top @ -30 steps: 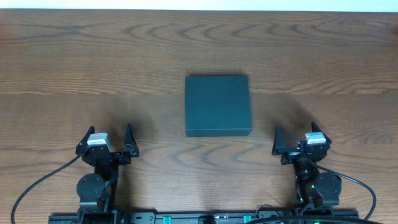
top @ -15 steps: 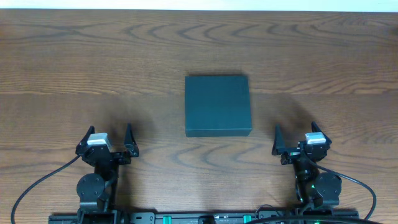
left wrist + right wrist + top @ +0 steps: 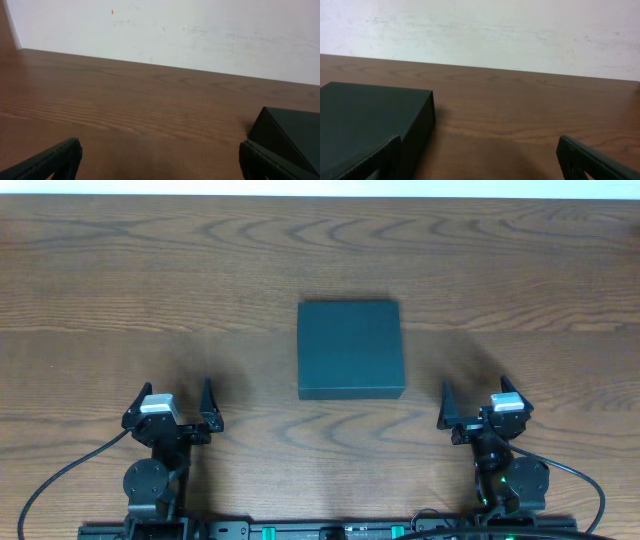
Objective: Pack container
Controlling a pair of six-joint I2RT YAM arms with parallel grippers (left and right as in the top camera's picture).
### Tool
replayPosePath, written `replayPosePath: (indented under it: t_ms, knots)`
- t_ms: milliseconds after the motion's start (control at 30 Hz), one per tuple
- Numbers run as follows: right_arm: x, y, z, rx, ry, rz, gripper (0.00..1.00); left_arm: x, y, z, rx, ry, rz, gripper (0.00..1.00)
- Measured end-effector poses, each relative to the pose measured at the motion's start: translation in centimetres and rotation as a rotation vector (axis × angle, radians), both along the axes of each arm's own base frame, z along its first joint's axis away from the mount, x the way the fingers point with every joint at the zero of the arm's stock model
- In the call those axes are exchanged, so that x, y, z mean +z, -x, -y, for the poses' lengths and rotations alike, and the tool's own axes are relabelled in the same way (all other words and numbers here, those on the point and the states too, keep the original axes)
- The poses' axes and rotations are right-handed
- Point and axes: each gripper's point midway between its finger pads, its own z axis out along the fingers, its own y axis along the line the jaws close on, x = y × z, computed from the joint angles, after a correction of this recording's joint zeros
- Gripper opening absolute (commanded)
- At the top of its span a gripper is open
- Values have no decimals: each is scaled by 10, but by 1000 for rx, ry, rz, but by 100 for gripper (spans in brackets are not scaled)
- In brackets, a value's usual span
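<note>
Overhead view, biggest thing first: the wooden table (image 3: 110, 280) fills the frame, and the container (image 3: 350, 350) is set flat near the middle of it, closed, with its edges roughly square to the table's. It's a dark teal matte box with crisp corners, so it's probably stiff board. It would be expected to hold its shape, to be fairly light if nothing's inside, and not to be very slippery given that finish. It looks too wide to be spanned across the top by one pair of fingers, so the lid's free edge is likely where hold should be taken, with the body steadied from the other side. The lid seam can't really be made out in any view, so which edge lifts is anyone's guess. The left gripper (image 3: 173, 392) and right gripper (image 3: 477, 388) are parked by the near edge, one to each side of the box and well apart from it. Both sets of fingers are spread wide and nothing is held.
</note>
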Motion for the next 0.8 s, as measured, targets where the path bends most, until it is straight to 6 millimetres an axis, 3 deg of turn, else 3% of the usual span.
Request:
replayPosePath:
  t_ms: [800]
  knots:
    - [0,0,0,0,0,0,98,0,0,0,0,0,0,99]
